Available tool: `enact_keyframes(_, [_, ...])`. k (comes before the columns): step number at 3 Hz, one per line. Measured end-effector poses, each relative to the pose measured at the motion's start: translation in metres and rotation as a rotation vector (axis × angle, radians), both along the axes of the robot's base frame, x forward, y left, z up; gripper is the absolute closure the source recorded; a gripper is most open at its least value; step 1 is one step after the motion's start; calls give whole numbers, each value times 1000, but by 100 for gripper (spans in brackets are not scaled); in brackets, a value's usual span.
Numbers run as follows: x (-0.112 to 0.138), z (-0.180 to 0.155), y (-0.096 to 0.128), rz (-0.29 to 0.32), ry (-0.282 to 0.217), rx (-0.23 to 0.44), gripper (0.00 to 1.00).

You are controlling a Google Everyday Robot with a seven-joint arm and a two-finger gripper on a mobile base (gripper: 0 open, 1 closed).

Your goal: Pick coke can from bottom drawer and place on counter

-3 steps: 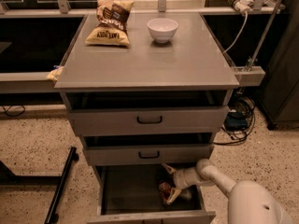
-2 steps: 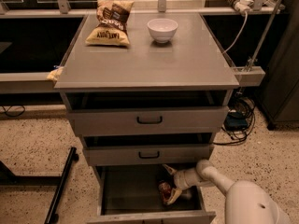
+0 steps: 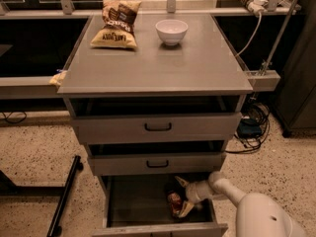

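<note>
The bench (image 3: 197, 68) had open room along its front and right edges. A chip bag (image 3: 116, 23) lay at its far left corner and a white bowl (image 3: 171, 31) sat by the far edge. The bottom drawer (image 3: 133, 201) stood pulled out, its left floor free. On the right side of the drawer floor, the claw (image 3: 179, 196) had its fingers apart around the coke can (image 3: 173, 200).

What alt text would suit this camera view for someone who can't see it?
A white robot arm reaches into the open bottom drawer of a grey cabinet, its tool at a red coke can on the drawer floor. On the counter above sit a chip bag and a white bowl.
</note>
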State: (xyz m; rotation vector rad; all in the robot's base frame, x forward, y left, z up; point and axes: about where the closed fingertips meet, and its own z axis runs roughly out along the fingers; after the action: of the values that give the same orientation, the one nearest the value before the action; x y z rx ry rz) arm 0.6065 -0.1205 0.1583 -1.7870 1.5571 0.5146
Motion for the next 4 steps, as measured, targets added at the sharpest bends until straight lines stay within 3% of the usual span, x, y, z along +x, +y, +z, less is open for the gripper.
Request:
enact_keyframes(3, [4,-28,13,31,54,3,3])
enact_keyframes(4, [2,-34,12,31,67,2,21])
